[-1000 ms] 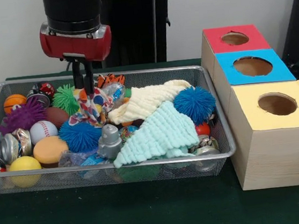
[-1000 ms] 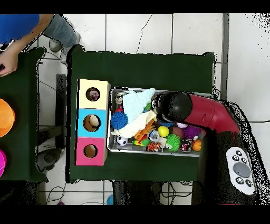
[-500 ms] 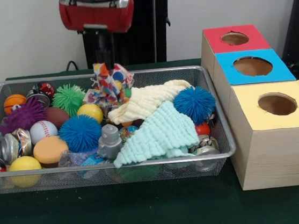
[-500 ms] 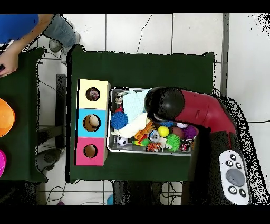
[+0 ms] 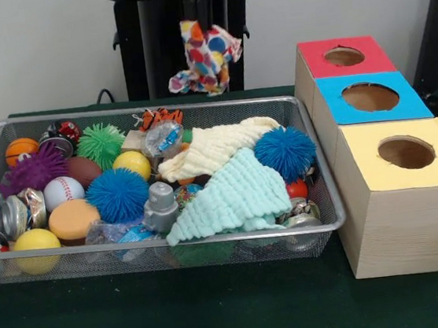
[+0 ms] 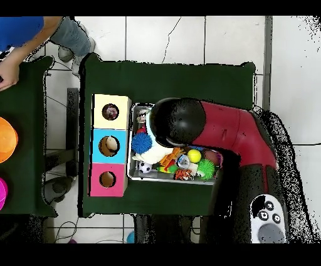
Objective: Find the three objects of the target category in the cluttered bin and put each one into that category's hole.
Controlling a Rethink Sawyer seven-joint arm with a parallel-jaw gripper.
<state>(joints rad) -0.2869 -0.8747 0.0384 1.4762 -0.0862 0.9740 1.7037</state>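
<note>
Confetti wad in transit: we see one film wad [image 5: 205,55] hanging clear above the far rim of the bin [image 5: 211,236], about midway along it, well short of the boxes.
Tool state: the tool [image 5: 197,18] shows only its dark finger tips at the top edge of the front view; we judge them closed on the top of the wad, since it hangs from them with nothing beneath it.
Target hole: the hole [image 5: 406,152] in the yellow-topped box [image 5: 404,226] sits at the right edge of the surface [image 5: 220,314], nearest the camera in the row of three. We see no wad over it.
Hole contents: in the overhead view we make out something dark and mottled inside the yellow opening [image 6: 110,112]; we cannot tell what it is.
Progress: we judge the carry to be mid-way; the lift out of the bin is done, the move across to the yellow box and the release are left.
Remaining search: a clear crumpled piece [image 5: 161,137] lies near the bin's far rim. We cannot say whether it belongs to the target category.
Clutter: spiky balls, cloths and cans fill the bin.
Overhead coverage: the arm [image 6: 213,128] hides the wad and much of the bin.
Writing and labels: we read none on the boxes, bin or wad.
</note>
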